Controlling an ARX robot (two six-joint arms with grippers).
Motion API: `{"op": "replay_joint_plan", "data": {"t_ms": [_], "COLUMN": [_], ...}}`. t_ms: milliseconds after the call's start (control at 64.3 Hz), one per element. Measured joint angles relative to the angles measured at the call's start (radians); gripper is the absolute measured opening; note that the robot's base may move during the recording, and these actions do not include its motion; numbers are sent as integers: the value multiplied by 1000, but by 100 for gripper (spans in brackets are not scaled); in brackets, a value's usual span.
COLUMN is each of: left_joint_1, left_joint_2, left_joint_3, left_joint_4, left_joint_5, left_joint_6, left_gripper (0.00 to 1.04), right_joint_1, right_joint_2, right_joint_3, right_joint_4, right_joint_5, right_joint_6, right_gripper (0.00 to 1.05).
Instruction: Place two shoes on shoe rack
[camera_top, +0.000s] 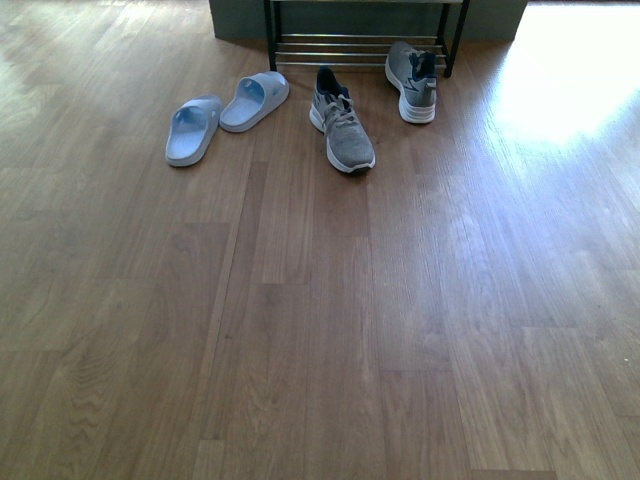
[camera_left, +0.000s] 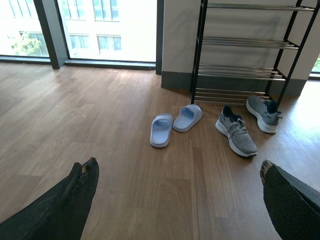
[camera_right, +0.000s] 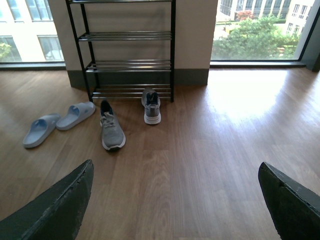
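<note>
Two grey knit sneakers lie on the wood floor before the shoe rack (camera_top: 360, 45): one (camera_top: 341, 120) nearer me, one (camera_top: 413, 80) at the rack's right foot. Two light-blue slides (camera_top: 192, 130) (camera_top: 254, 100) lie to their left. All show in the left wrist view: sneakers (camera_left: 236, 131) (camera_left: 263, 113), slides (camera_left: 161, 130) (camera_left: 187, 117), rack (camera_left: 245, 45). The right wrist view shows sneakers (camera_right: 112, 131) (camera_right: 151, 106), slides (camera_right: 40, 130) (camera_right: 75, 115), rack (camera_right: 127, 50). My left gripper (camera_left: 177, 172) and right gripper (camera_right: 175, 172) are open, empty, far back from the shoes.
The rack stands against a grey wall base (camera_left: 175, 80) between large windows (camera_left: 105, 30) (camera_right: 260, 30). Bare wood floor (camera_top: 320, 330) lies between me and the shoes. A bright sun patch (camera_top: 570, 80) marks the floor at the right.
</note>
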Motion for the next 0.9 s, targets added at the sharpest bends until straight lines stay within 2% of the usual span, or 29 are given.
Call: {"op": "replay_joint_plan", "data": {"t_ms": [903], "left_joint_1": [0], "left_joint_2": [0], "left_joint_3": [0], "left_joint_4": [0], "left_joint_5": [0], "left_joint_6": [0], "left_gripper": [95], "right_joint_1": [0], "right_joint_2": [0], "right_joint_3": [0], "right_joint_4": [0], "right_joint_5": [0], "right_joint_6": [0], "right_gripper": [96]}}
